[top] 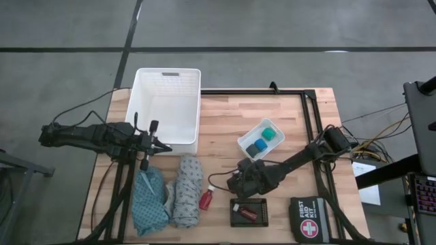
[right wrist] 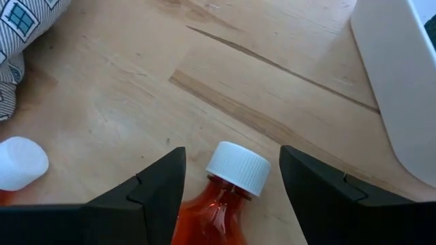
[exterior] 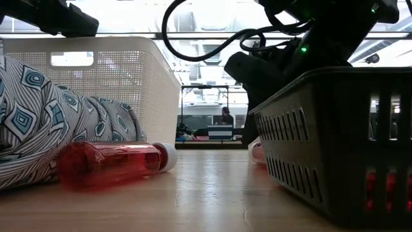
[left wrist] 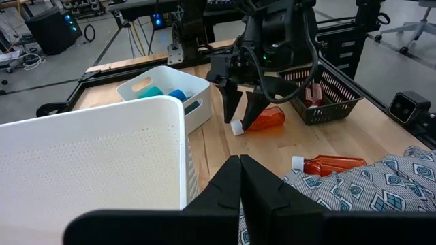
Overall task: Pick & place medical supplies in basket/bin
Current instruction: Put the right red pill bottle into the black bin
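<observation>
Here the right gripper sits low over the wooden worktop, its jaws open on either side of a small red plastic bottle with a white cap; the bottle lies on its side between the fingers, and it seems not yet squeezed, though the grip point itself is out of view. This bottle rests between the small black slotted basket and the shallow white tray. A second red bottle lies just beside the grey patterned cloth, with the teal cloth next to that.

The step in hand is picking up the bottle. The next move calls for closing the jaws on it, lifting, and carrying it to the small black slotted basket beside it.

The left gripper waits by the large white basket's near wall, jaws closed and empty.
</observation>
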Robot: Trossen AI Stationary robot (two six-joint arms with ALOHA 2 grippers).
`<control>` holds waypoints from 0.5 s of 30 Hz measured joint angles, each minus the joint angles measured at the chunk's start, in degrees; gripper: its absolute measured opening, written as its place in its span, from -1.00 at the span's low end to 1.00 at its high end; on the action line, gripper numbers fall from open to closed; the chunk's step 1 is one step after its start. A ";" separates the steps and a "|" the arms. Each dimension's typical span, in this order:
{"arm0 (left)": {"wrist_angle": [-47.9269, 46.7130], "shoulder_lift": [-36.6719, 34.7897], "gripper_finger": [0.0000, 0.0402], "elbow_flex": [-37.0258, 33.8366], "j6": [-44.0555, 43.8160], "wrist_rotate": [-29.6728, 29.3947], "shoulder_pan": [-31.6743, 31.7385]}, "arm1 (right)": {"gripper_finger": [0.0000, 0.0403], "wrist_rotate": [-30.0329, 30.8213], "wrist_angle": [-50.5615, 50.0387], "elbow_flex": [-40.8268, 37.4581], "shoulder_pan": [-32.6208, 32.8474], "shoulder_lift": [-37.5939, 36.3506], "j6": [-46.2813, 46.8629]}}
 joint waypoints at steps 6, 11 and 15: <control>0.00 0.00 -0.97 0.00 0.00 0.01 0.00 | 0.13 -1.17 0.09 -0.35 -0.09 0.00 0.09; 0.00 0.00 -0.97 0.00 0.00 -0.01 0.00 | 0.13 -1.28 0.15 -0.63 -0.09 0.00 0.13; 0.00 0.00 -0.97 0.00 0.00 0.01 0.00 | 0.12 -1.31 0.15 -0.72 -0.11 0.00 0.14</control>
